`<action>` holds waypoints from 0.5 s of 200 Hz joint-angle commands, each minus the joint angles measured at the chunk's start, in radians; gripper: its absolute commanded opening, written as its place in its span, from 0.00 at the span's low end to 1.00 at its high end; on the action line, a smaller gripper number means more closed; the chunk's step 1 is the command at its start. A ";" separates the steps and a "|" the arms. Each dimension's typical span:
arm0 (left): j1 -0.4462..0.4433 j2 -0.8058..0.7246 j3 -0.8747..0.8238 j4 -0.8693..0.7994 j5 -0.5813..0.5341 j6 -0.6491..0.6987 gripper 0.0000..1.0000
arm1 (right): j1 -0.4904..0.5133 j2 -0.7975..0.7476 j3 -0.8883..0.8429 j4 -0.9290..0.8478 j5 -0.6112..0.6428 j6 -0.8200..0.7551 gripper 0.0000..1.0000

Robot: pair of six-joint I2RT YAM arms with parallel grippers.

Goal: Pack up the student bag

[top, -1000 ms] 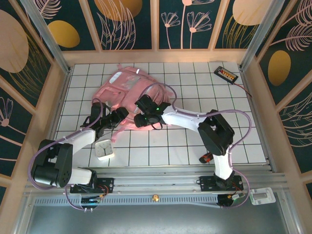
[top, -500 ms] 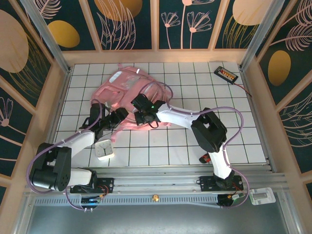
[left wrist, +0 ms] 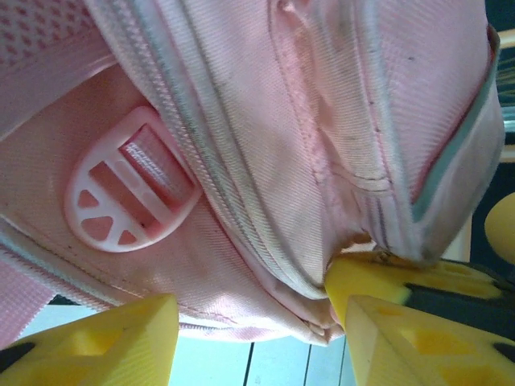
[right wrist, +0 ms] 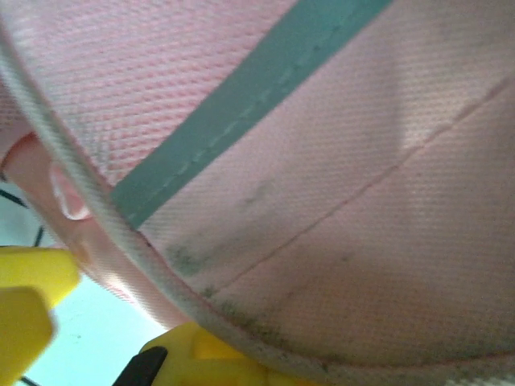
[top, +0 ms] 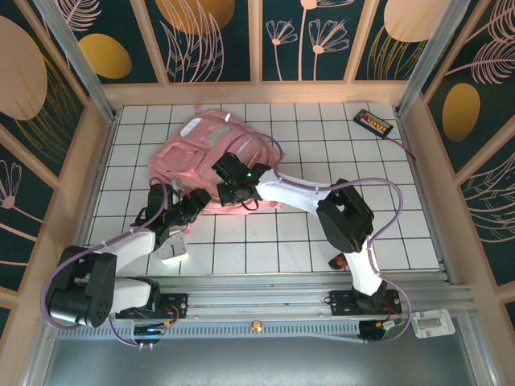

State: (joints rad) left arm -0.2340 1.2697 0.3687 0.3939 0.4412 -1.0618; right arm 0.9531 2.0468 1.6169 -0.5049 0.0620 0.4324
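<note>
Bag-to-claw relation first: student bag (top: 201, 141) lies flat on the bench (top: 362, 209) in the far-left part, long axis diagonal from the far-left corner down toward the near centre, and both claws sit on its near edge, so the bag's bulk lies away from both arms, up and to the far side. Right claw (top: 228, 183) is on the near-right part of that edge and over the bag body, making it the more committed one. Its fingers are pressed together, and in the right wrist view the right claw (right wrist: 113, 322) looks to be pinching the bag's piped rim, though the fabric is too close to the lens to be sure. Left claw (top: 191, 203) is at the near-left edge. In its own wrist view the left claw (left wrist: 251, 310) is spread, one yellow finger touching the zip seam on the right, the other clear of the fabric below a pink strap buckle (left wrist: 129, 189), with nothing gripped. Right arm pose: elbow raised at centre-right, forearm stretched across leftward to the bag. Left arm pose: forearm low, running from the near-left base up and right, passing over a small white box (top: 173, 251) just beside the bag. Coming move likely turns on lifting or parting this near rim, so any pull goes upward or toward the arms.
</note>
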 commanded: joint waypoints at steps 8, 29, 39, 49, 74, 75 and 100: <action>-0.003 0.059 0.015 0.124 -0.001 -0.044 0.53 | 0.025 -0.035 0.031 -0.010 -0.031 0.000 0.00; -0.003 0.108 0.055 0.141 -0.008 -0.044 0.49 | 0.026 -0.044 0.020 -0.018 -0.033 -0.006 0.00; -0.003 0.129 0.070 0.150 -0.010 -0.047 0.45 | 0.026 -0.050 0.015 -0.025 -0.028 -0.009 0.00; -0.003 0.149 0.084 0.156 -0.009 -0.045 0.37 | 0.026 -0.056 0.009 -0.032 -0.019 -0.013 0.00; -0.002 0.175 0.112 0.117 -0.014 -0.003 0.00 | 0.019 -0.081 -0.026 -0.051 0.026 -0.036 0.00; -0.002 0.175 0.112 0.114 -0.014 0.000 0.00 | 0.019 -0.081 -0.026 -0.051 0.026 -0.036 0.00; 0.000 0.159 0.126 0.030 -0.044 0.063 0.00 | -0.025 -0.116 -0.099 -0.058 0.078 -0.081 0.00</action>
State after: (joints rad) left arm -0.2356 1.4345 0.4545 0.4522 0.4370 -1.0779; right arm 0.9569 2.0060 1.5814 -0.5182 0.0826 0.4046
